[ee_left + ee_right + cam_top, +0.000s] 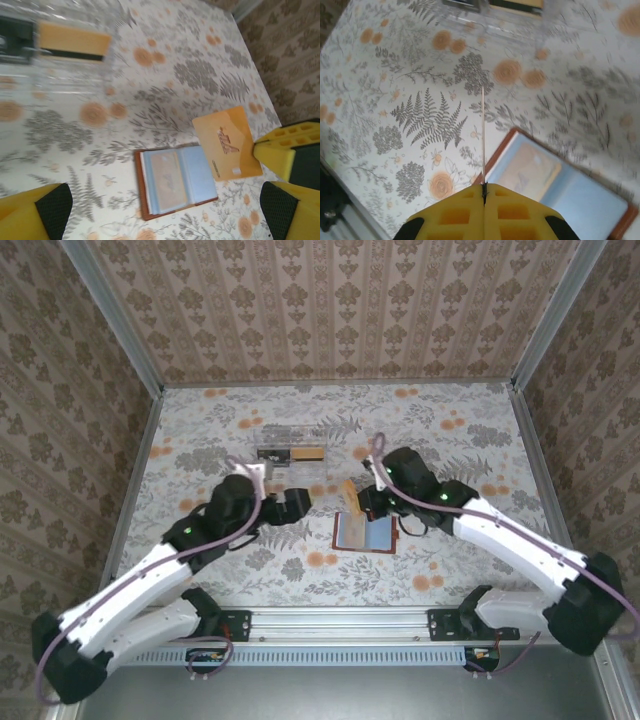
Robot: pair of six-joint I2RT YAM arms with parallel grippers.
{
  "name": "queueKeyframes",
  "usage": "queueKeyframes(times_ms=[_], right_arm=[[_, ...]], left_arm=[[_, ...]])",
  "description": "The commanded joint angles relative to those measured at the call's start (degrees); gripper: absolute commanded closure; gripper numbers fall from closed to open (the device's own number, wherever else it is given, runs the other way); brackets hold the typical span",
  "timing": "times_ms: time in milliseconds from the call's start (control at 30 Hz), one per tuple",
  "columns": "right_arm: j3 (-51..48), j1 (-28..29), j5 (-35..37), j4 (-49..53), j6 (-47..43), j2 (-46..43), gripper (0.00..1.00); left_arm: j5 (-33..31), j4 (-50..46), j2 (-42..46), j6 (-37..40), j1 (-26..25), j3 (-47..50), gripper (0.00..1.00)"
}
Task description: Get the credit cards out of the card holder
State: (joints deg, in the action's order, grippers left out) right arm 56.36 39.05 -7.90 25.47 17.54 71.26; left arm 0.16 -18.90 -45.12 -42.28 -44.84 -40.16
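From above, the open card holder (363, 533) lies mid-worktop (200, 420), just beside the right end effector (357, 504), which is clamped on an orange credit card (349, 493). Left wrist view: the left end effector (165, 212) stands spread apart, the card holder ahead. Right wrist view: the card stands edge-on over it.

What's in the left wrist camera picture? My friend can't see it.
An open brown card holder lies flat on a flowery table, a pale card showing in a pocket. The right gripper pinches an orange card close to it, and the left gripper stands wide open.
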Motion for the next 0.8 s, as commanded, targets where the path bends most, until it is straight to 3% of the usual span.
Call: queueKeyframes(times_ms=[0,233,400,767], right_arm=[[8.2,2.2,4.4,3.6,-12.3,7.2,1.0],[26.4,5.2,9.7,8.5,-26.8,24.6,1.0],[39.2,7.0,11.0,13.1,-36.2,33.6,1.0],[54.0,7.5,17.4,15.4,-53.4,48.6,1.0]], left_arm=[[-3.0,-10.4,7.7,2.7,2.6,1.7,0.0],[-3.8,-20.3,21.0,2.3,6.1,2.2,0.0],[-4.5,-25.3,24.9,2.4,6.4,1.3,0.0],[-7.8,-36.7,29.8,3.0,6.4,-4.6,0.0]])
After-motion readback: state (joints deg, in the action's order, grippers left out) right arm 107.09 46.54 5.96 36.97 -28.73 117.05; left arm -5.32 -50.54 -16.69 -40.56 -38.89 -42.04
